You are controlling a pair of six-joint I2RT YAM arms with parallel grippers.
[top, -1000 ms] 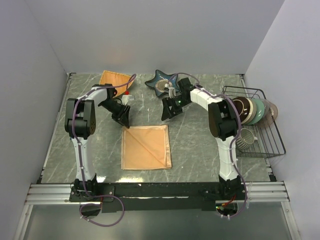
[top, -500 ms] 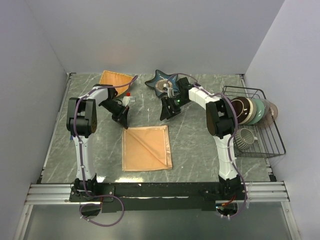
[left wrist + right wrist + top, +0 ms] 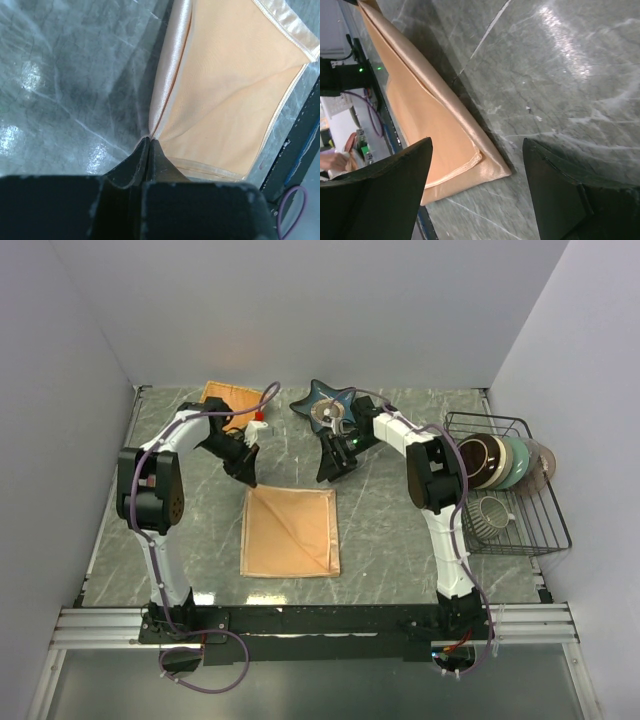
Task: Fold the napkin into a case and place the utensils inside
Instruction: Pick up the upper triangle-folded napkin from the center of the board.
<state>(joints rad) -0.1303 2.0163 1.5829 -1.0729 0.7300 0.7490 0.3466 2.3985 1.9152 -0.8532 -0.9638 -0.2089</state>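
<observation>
The napkin (image 3: 290, 532), a shiny peach-orange satin cloth with hemmed edges, is laid flat as a folded, roughly square shape at the middle of the table (image 3: 385, 525). A soft diagonal crease is seen running from its far left corner. That corner is gathered and pinched between the closed fingers of the left gripper (image 3: 149, 143).

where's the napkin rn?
Top view: the napkin lies flat on the table, slightly left of centre. The left pincer is shut on its far-left corner; the open right pincer hovers by its far-right corner.
</observation>
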